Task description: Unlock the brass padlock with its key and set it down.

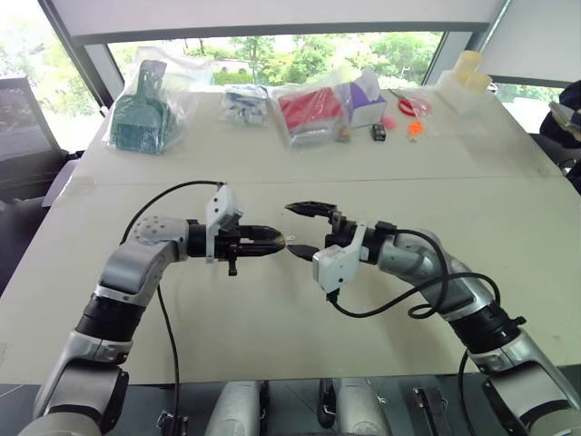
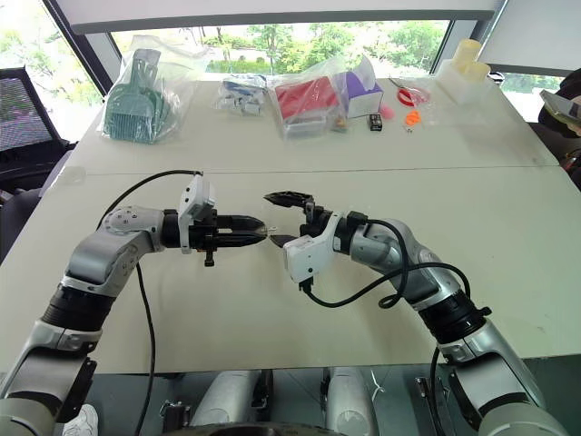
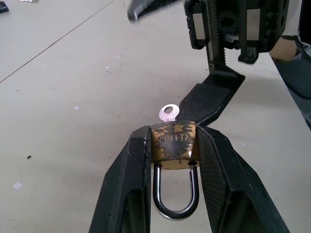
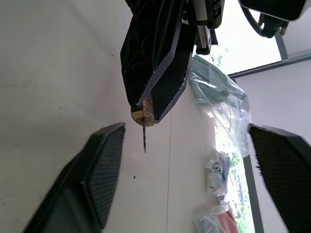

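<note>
1. Left wrist view: the left gripper (image 3: 174, 145) pinches the padlock (image 3: 174, 144) by its brass body, fingers on either side, shackle pointing back toward the wrist.
2. The key (image 3: 169, 113) sits in the keyway on the free end, its round bow sticking out; that end faces the other arm so the bow can be reached.
3. The right gripper (image 1: 303, 231) is spread wide, one finger above and one below the key, touching neither it nor the padlock.
4. Both arms hold this above the surface (image 1: 272, 318), well apart from the bagged goods (image 1: 145, 109) at the far edge.
5. One leg of the shackle looks out of the body, so I judge the lock already open.
</note>
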Controlling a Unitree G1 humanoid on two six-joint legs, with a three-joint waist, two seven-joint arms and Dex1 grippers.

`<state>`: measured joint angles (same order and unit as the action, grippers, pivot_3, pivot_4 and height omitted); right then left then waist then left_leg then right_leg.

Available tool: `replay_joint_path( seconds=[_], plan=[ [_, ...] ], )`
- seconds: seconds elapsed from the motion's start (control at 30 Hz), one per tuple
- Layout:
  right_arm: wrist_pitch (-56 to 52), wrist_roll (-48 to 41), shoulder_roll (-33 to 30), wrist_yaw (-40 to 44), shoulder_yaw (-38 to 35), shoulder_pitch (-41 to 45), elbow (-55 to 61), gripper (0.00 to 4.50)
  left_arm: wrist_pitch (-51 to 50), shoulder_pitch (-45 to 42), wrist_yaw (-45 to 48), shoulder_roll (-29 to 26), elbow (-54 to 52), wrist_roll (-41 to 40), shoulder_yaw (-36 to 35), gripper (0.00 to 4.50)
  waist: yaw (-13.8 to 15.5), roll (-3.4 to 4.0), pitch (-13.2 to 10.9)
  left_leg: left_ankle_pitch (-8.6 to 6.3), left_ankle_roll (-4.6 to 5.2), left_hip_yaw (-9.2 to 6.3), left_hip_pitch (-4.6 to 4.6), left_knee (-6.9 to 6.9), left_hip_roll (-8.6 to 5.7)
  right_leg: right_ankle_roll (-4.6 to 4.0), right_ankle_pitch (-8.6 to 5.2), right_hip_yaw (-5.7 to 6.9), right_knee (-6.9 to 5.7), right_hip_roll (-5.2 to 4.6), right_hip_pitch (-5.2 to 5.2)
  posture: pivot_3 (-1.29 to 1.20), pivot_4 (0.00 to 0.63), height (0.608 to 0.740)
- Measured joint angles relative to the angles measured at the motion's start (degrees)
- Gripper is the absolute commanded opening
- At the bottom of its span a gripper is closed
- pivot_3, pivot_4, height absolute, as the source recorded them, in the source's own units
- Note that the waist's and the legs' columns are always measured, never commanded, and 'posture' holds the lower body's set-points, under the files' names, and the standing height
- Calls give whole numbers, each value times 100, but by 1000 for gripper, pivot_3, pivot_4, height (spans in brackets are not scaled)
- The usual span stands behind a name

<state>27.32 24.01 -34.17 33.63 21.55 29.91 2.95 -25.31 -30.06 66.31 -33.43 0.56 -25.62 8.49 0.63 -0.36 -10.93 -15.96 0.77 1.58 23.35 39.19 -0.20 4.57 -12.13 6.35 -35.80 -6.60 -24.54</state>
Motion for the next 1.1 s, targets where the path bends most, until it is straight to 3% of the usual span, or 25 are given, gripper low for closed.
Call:
replay_joint_path(
  seconds=[0.17, 0.5, 0.6, 0.7, 1.1],
  plan=[
    [151, 75, 51, 37, 38, 12, -183, 48, 83, -107, 2, 36, 59, 2, -88, 774, -1, 0, 0, 0, 0, 0, 0, 0, 0, 0, 0, 0, 0, 0, 0, 0, 150, 740],
    [921, 286, 145, -17, 84, 433, -935, 48, -189, -127, 315, -1, 61, -165, -172, 774, -5, 0, 0, 0, 0, 1, -1, 1, 0, 0, 0, -2, -3, 0, -1, 0, 150, 740],
    [1365, 290, 124, -224, 40, 541, -1140, 888, -277, -195, 531, -29, 72, -263, -204, 774, -7, 0, 0, 0, 0, 1, -1, 1, 0, 0, 0, -2, -3, 0, -1, 0, 150, 740],
    [1919, 320, 25, -494, -20, 764, -1283, 2413, -344, -325, 811, -114, 113, -320, -204, 774, -16, 0, 0, 1, -1, 1, -2, 1, 0, 0, 0, -3, -4, 0, -1, 0, 150, 740],
    [3397, 446, -221, -989, -3, 1051, -1775, 2413, -572, -702, 1357, -251, 328, -438, -215, 774, -25, -1, 0, 1, -1, 3, -2, 0, 0, 0, 0, -7, -7, 0, -1, 0, 150, 740]
  ],
)
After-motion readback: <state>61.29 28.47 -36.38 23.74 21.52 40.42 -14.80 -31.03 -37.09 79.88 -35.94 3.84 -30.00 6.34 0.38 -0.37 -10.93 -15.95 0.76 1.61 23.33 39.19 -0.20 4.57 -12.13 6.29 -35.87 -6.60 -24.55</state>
